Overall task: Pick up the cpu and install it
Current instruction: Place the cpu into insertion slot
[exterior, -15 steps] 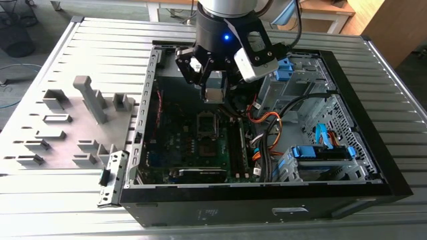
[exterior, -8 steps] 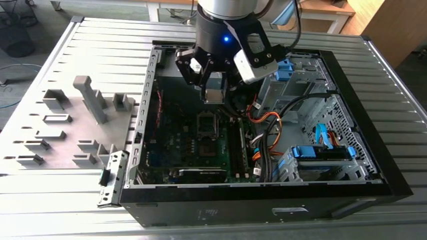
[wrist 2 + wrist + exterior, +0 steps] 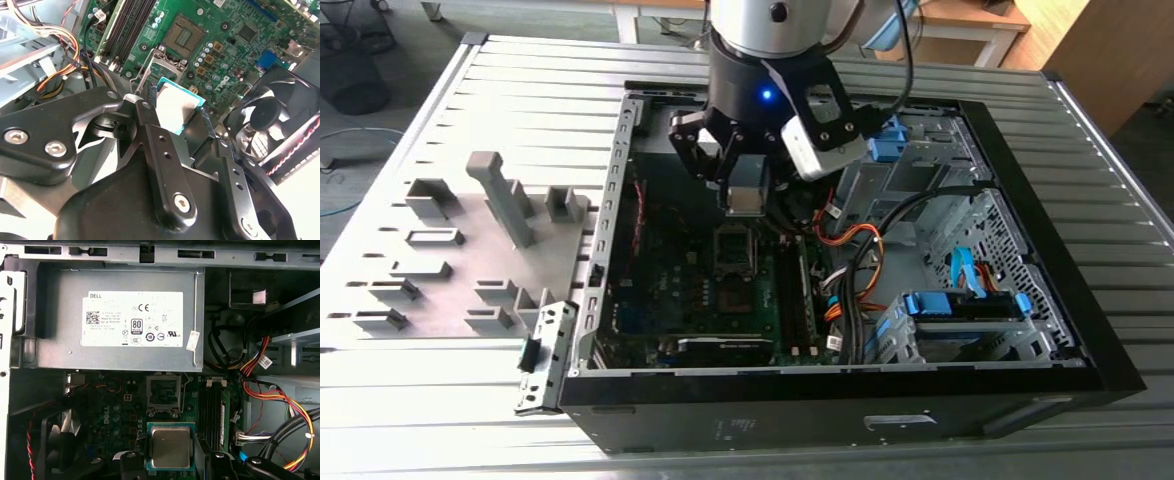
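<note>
The cpu [image 3: 171,446], a small square chip with a silvery top and a green edge, hangs in my gripper [image 3: 172,459], which is shut on it from two sides. In the second wrist view the cpu [image 3: 178,107] sits between the black fingers [image 3: 148,119], tilted above the green motherboard. The open socket [image 3: 165,392] with its raised metal frame lies a short way ahead of the chip and below it. In the exterior view the gripper [image 3: 744,198] hovers inside the open computer case [image 3: 854,400], just above the socket [image 3: 735,247].
A grey power supply [image 3: 120,320] fills the case wall beyond the socket. A black fan [image 3: 272,117] sits on one side of the socket, memory sticks [image 3: 125,30] and coloured cables [image 3: 851,250] on the other. A grey plate of holder blocks [image 3: 467,250] lies at the exterior view's left.
</note>
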